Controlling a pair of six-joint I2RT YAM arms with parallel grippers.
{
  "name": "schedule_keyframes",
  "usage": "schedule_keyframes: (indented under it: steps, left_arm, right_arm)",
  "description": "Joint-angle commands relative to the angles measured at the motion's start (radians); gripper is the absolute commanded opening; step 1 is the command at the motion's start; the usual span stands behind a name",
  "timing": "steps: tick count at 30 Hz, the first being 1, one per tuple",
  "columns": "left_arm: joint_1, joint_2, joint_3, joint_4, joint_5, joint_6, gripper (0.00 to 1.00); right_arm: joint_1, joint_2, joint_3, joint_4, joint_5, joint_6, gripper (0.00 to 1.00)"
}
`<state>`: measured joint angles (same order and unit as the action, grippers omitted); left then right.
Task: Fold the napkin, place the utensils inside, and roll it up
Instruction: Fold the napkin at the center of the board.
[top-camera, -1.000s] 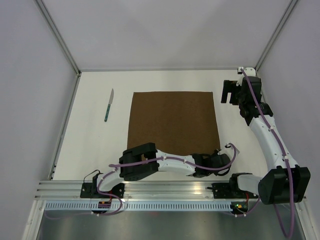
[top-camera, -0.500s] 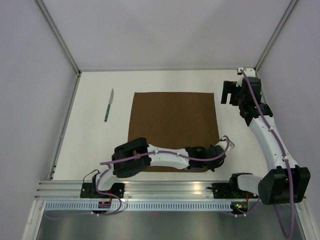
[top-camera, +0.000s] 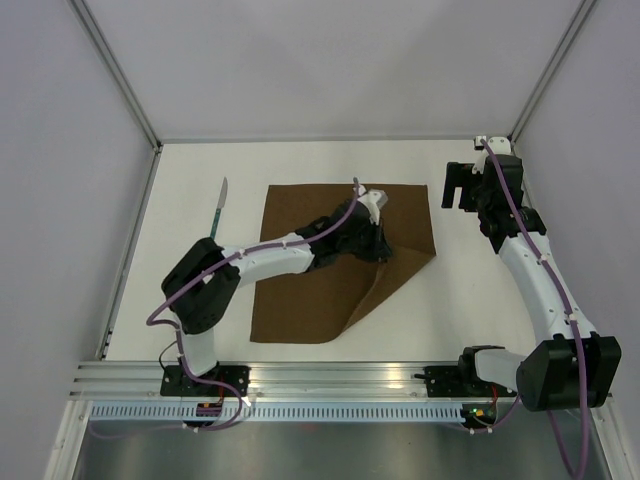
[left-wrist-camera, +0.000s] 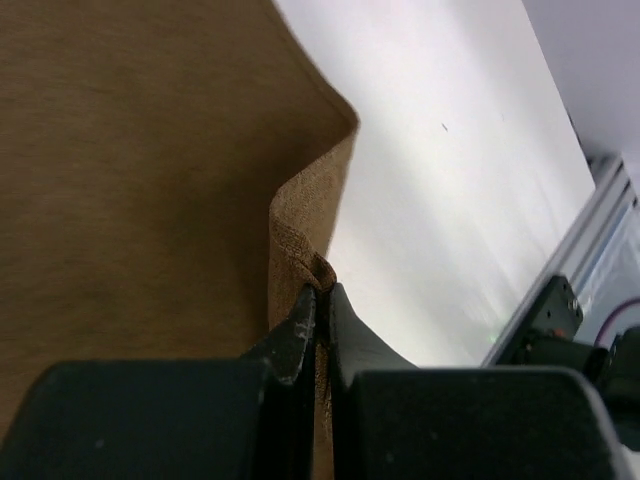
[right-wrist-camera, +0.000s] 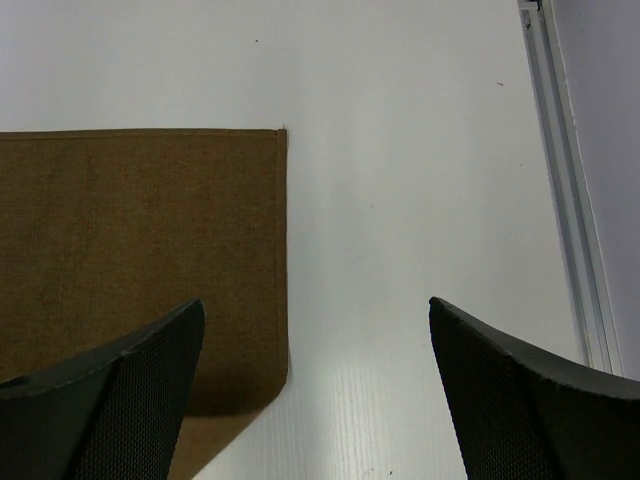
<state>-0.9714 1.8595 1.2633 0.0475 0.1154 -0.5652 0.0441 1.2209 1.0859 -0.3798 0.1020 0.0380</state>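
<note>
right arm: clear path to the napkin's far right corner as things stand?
Probably yes. The right gripper hangs open close beside that corner of the napkin, with only bare table between them. The left gripper, shut on the folded-over near corner, sits toward the napkin's middle, out of the way.

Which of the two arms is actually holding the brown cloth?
The left gripper: it is shut on a lifted, folded-over corner of the napkin. The right gripper hangs open beside the napkin's right edge, holding nothing.

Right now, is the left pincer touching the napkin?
Touching. The left wrist view shows the left pincer closed on a raised corner of the napkin, cloth pinched between its fingertips.
</note>
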Motion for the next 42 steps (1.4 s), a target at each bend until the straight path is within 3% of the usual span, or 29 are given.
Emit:
schedule_keyframes:
  steps: [1, 8, 17, 26, 42]
  left_arm:
    - [0.106, -0.065, -0.034, 0.042, 0.113, -0.088, 0.02]
    - [0.347, -0.062, -0.045, 0.035, 0.224, -0.119, 0.02]
    - [0.531, 0.004, 0.018, 0.008, 0.322, -0.131, 0.02]
    - [0.648, 0.056, 0.082, -0.035, 0.377, -0.131, 0.02]
    - [0.734, 0.136, 0.185, -0.095, 0.406, -0.131, 0.02]
  right_arm:
    - [0.002, -0.026, -0.003, -0.014, -0.008, -0.001, 0.98]
    - [0.003, -0.024, -0.004, -0.021, -0.028, -0.003, 0.98]
    - [0.003, -0.017, -0.009, -0.025, -0.059, -0.006, 0.98]
    - [0.005, -0.015, -0.012, -0.027, -0.071, -0.009, 0.98]
    - [0.008, -0.004, -0.018, -0.028, -0.079, -0.016, 0.98]
